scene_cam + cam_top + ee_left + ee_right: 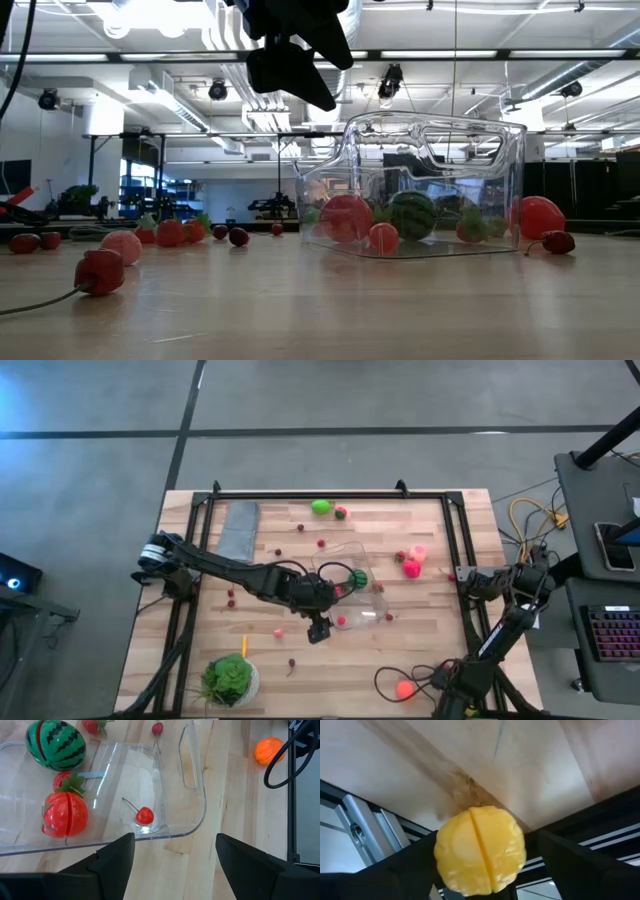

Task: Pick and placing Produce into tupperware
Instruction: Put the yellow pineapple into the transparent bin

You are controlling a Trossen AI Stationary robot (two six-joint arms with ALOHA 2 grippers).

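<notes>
The clear tupperware (372, 606) (430, 150) stands in the middle of the table. It holds a striped melon (56, 744), a strawberry (64, 781), a round red fruit (66, 815) and a cherry (144, 815). My left gripper (320, 630) (172, 865) hangs open and empty above the tub's near corner, raised well off the table in the low view (295, 60). My right gripper (487, 870) waits at the table's right edge, by the black rail, with a yellow fruit (480, 850) between its fingers. Red berries (100, 272) lie scattered on the wood. My right gripper has the round yellow fruit (470, 840) between its two fingers, with the fruit's seam running down its middle. The fruit shows in front of the table edge and the rail. The wrist view looks along the fingers, so the contact places themselves do not show.
A grey folded cloth (240, 528) lies far left. A leafy head in a white bowl (230, 678) sits at the near left. A green fruit (321, 507) lies at the far edge, pink pieces (412, 560) right of the tub. An orange fruit (404, 688) lies by black cables.
</notes>
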